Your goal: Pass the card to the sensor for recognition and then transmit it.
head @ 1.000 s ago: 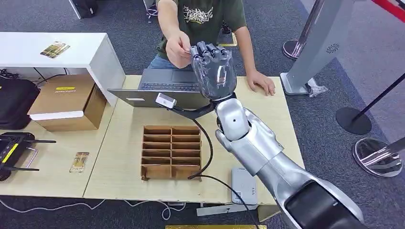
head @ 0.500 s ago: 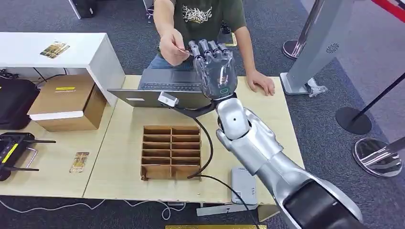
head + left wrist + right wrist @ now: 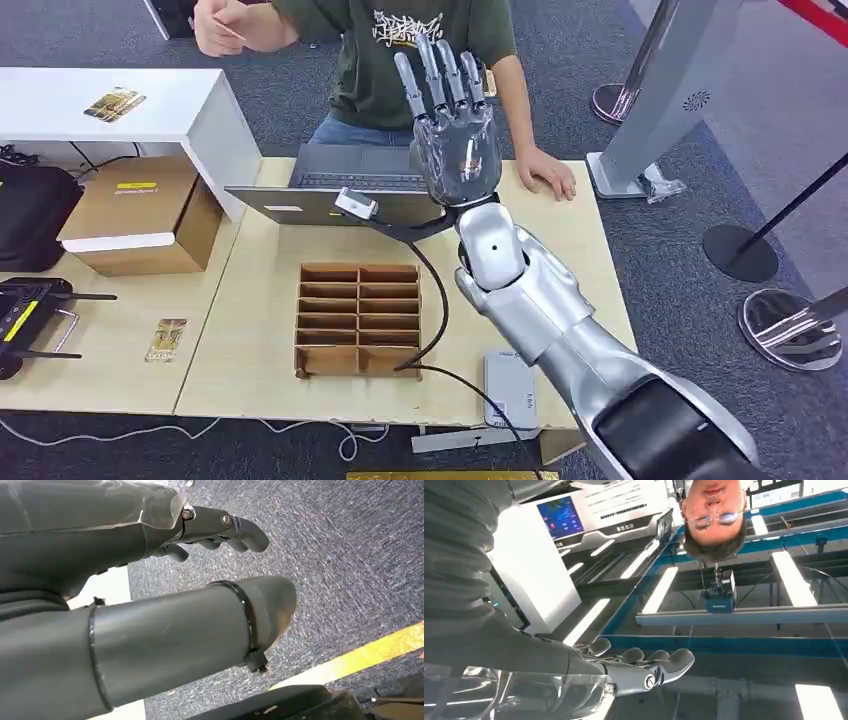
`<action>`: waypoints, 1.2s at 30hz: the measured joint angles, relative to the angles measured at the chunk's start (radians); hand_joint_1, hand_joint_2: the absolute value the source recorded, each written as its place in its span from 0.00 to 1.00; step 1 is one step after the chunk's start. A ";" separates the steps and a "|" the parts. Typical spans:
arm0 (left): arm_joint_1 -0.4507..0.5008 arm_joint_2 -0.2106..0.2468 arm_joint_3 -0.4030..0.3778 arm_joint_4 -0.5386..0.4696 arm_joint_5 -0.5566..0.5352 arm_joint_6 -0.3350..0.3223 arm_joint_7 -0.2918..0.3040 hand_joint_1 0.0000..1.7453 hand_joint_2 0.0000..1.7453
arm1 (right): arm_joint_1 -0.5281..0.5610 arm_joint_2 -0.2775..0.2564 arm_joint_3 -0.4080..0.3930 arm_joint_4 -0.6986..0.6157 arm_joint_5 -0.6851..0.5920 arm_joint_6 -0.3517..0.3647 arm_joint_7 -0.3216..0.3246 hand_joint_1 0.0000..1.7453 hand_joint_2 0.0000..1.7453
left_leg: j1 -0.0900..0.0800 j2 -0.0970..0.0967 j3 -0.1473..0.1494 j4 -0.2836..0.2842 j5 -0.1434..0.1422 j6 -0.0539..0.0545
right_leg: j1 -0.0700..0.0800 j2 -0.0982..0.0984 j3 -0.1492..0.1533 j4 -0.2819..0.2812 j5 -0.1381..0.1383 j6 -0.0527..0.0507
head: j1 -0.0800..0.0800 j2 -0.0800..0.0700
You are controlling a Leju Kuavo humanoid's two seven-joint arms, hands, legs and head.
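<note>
Card (image 3: 232, 31) sits pinched in person's hand (image 3: 215, 27), raised well left of our right hand (image 3: 455, 130). Right hand empty, fingers straight and apart. We judge card thin, stiff, light, slick; pinch flat faces near edge. Left hand (image 3: 150, 555) holds nothing, fingers open, nearly straight.

Open laptop (image 3: 340, 190) and seated person (image 3: 400, 50) just beyond the raised right hand (image 3: 455, 130).

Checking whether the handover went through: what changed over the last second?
The person's hand took the card from the right hand and carried it away toward the white table. The right hand's fingers straightened, now holding nothing. The laptop and cardboard organizer stayed put.
</note>
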 joint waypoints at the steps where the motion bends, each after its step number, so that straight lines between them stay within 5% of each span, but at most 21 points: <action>1: 0.000 0.000 0.000 0.000 0.000 0.000 0.000 0.00 0.00 | 0.000 0.000 0.000 0.001 0.000 0.001 0.000 0.00 1.00 | 0.000 0.000 0.000 0.000 0.000 0.000 | 0.000 0.000 0.000 0.000 0.000 0.000 | 0.000 0.000; 12: 0.000 -0.001 0.000 0.000 0.009 0.012 0.007 0.00 0.00 | 0.050 -0.007 -0.035 -0.063 0.000 0.042 -0.012 0.00 1.00 | 0.000 0.000 0.000 0.000 0.000 0.000 | 0.000 0.000 0.000 0.000 0.000 0.000 | 0.000 0.000; 21: 0.002 -0.008 0.003 0.000 0.045 0.031 0.009 0.00 0.00 | 0.237 -0.045 -0.119 -0.272 0.000 0.100 -0.014 0.00 1.00 | 0.000 0.000 0.000 0.000 0.000 0.000 | 0.000 0.000 0.000 -0.001 0.000 0.000 | 0.000 0.000; 31: 0.003 -0.010 0.011 0.000 0.053 0.029 0.016 0.00 0.00 | 0.409 -0.187 -0.123 -0.514 0.000 0.147 0.134 0.00 1.00 | 0.000 0.000 0.000 0.000 0.000 0.000 | 0.000 0.000 0.000 -0.001 0.000 0.000 | 0.000 0.000; 36: 0.003 -0.013 0.029 0.000 0.079 0.032 0.019 0.00 0.00 | 0.476 -0.245 -0.116 -0.602 0.000 0.139 0.147 0.00 1.00 | 0.000 0.000 0.000 0.000 -0.001 0.000 | 0.000 0.000 0.000 -0.001 0.000 0.000 | 0.000 0.000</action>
